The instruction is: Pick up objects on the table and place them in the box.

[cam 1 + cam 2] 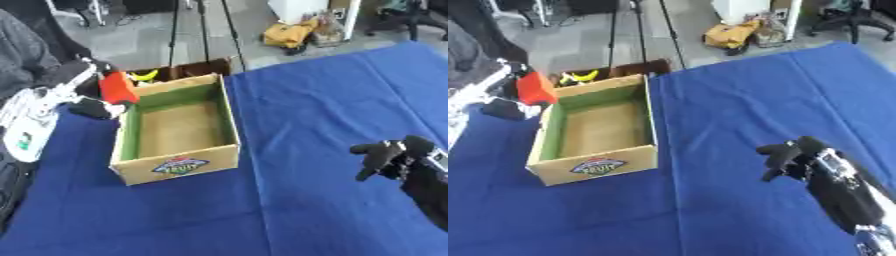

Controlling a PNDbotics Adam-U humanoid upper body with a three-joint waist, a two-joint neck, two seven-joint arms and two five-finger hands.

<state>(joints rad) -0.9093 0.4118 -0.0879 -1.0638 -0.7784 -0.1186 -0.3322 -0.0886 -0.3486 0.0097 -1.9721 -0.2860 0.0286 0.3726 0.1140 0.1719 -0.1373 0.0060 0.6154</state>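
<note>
Left eye view: left hand [96, 102] pinches a red block [116, 87] at the box [175, 162] left rim, box interior just rightward. Right hand [791, 156] hangs relaxed, spread, well apart

1. We cannot resolve the left hand [94, 107]: its fingers blur together behind the red object [116, 87].
2. Yellow shape [145, 76] beyond those fingers: visible above the box [229, 107] wall.
3. Right hand [785, 156]: forearm cut off at the frame edge.
</note>
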